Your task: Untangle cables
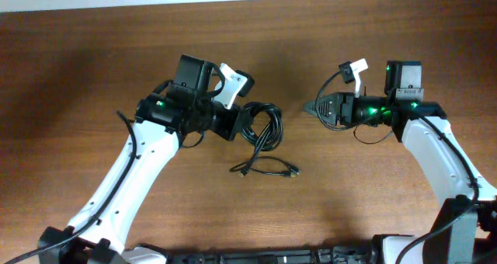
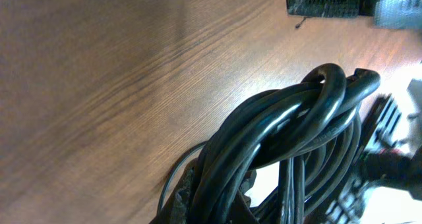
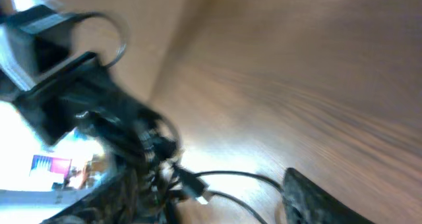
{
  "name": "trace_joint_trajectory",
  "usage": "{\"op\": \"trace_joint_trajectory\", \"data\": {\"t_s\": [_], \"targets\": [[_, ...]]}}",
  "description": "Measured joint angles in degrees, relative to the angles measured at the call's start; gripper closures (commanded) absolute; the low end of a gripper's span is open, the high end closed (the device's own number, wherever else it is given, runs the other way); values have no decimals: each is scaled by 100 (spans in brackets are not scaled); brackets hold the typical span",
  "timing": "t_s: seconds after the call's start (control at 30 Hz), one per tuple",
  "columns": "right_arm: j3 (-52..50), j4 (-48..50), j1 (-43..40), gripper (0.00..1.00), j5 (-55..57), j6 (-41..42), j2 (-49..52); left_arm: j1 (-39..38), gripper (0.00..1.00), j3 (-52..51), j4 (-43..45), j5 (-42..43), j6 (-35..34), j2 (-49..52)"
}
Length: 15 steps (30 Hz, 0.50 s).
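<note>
My left gripper (image 1: 250,124) is shut on a coiled bundle of black cables (image 1: 265,118) and holds it at the middle of the table. In the left wrist view the looped cables (image 2: 297,132) fill the lower right, clamped in the jaws (image 2: 221,207). Its loose thin cable (image 1: 264,168) ends hang down from the bundle, with a plug at each end. My right gripper (image 1: 309,107) points at the bundle from the right, rolled on its side, empty and apart from it. The blurred right wrist view shows one of its fingers (image 3: 323,201) and a cable plug (image 3: 198,190).
The brown wooden table (image 1: 93,62) carries nothing. The left arm's camera block (image 1: 233,84) sits just behind the bundle. The right arm's tip shows in the left wrist view (image 2: 330,0) at the top right. A pale wall edge runs along the back.
</note>
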Motion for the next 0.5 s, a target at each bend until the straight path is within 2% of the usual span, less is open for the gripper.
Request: {"op": "trace_joint_trajectory", "data": {"t_s": [0.1, 0.2, 0.3, 0.33, 0.37, 0.4, 0.43, 0.5], "targets": [[0, 11, 365, 23, -824, -940, -22, 0, 100, 0, -20, 2, 1091, -24], [0, 61, 1169, 25, -201, -1283, -26, -7, 97, 0, -20, 2, 1475, -24], [2, 308, 1606, 80, 170, -1401, -26, -304, 97, 0, -79, -44, 1539, -24], [0, 306, 1624, 96, 179, -1410, -28, -435, 94, 0, -79, -116, 1556, -24], [0, 295, 1639, 96, 188, -1447, -55, -610, 76, 0, -63, -411, 1554, -22], [0, 284, 1637, 96, 234, -1436, -52, -647, 70, 0, -63, -544, 1561, -28], [0, 295, 1637, 96, 299, -1390, -52, -669, 47, 0, -50, -643, 1563, -28], [0, 313, 1637, 96, 372, -1178, -52, -754, 36, 0, -63, -850, 1331, -31]]}}
